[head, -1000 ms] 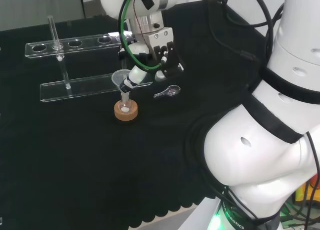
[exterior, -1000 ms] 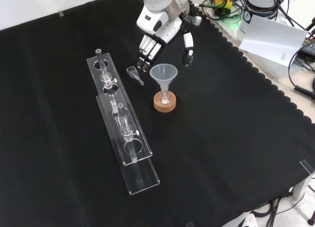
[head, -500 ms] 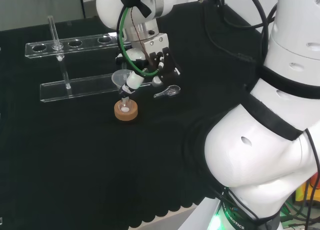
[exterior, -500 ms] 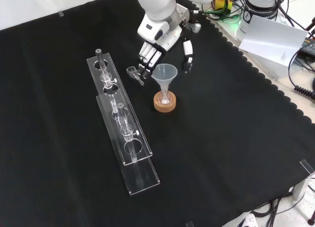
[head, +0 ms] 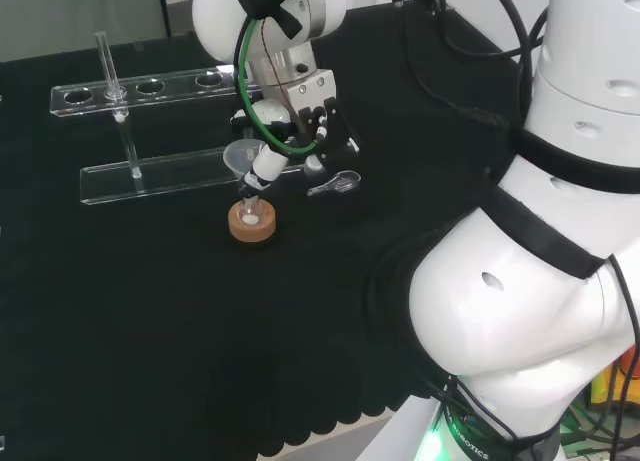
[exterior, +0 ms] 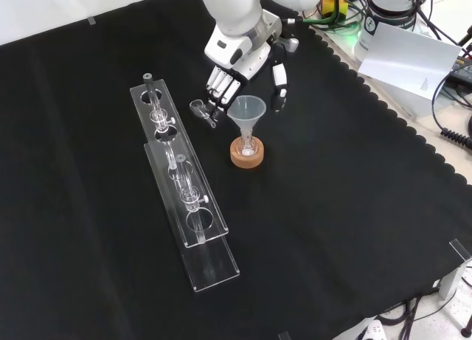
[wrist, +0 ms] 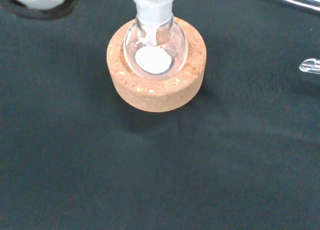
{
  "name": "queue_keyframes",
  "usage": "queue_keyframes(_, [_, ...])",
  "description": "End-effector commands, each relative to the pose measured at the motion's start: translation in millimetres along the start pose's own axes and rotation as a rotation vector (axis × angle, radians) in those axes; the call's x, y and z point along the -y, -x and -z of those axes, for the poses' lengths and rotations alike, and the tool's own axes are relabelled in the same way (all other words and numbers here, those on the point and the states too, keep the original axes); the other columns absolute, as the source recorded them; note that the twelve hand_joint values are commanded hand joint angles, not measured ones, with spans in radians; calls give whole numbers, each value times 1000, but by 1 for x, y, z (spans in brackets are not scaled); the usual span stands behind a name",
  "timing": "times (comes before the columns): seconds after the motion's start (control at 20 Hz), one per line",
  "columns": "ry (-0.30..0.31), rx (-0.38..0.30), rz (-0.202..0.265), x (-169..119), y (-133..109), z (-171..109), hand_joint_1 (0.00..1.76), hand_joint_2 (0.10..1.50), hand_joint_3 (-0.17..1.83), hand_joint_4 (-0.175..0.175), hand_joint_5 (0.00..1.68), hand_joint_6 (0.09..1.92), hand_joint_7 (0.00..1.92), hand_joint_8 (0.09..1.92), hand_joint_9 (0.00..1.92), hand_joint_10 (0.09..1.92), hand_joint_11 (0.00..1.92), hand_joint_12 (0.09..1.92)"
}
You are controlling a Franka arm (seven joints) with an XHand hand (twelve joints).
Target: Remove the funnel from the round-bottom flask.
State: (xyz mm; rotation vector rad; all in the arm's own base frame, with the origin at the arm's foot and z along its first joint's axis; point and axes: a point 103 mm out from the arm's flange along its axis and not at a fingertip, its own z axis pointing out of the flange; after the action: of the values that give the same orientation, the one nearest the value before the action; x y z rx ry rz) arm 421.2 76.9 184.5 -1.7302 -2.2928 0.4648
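Observation:
A clear funnel (exterior: 246,109) (head: 242,158) stands with its stem in a small round-bottom flask (exterior: 248,147) (wrist: 155,45). The flask sits on a cork ring (exterior: 248,155) (head: 251,222) (wrist: 156,85) and holds a little white powder (wrist: 153,59). My hand (exterior: 240,63) (head: 305,116) hangs just behind and above the funnel, open. In the front view its fingers (exterior: 217,88) point down to the left of the funnel's bowl and the thumb (exterior: 279,82) to the right. No finger touches the funnel that I can see.
A long clear test-tube rack (exterior: 181,179) (head: 150,131) holding glass tubes stands left of the flask in the front view. A small clear glass piece (exterior: 200,109) (head: 335,185) lies on the cloth between rack and hand. Cables and papers lie beyond the cloth's right edge.
The hand has come a little lower and closer to the funnel, with fingers and thumb now either side of its bowl. Funnel and flask have not moved.

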Motion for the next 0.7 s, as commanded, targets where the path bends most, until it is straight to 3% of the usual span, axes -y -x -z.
queue_keyframes(0.05, [1,-8,10,-5,-2,-6,703,642,382,-67,3,87,0,322,268,764,343,1347])
queue_keyframes(0.7, [20,33,0,-7,-2,-7,742,651,400,-74,53,87,0,442,352,736,304,1353])
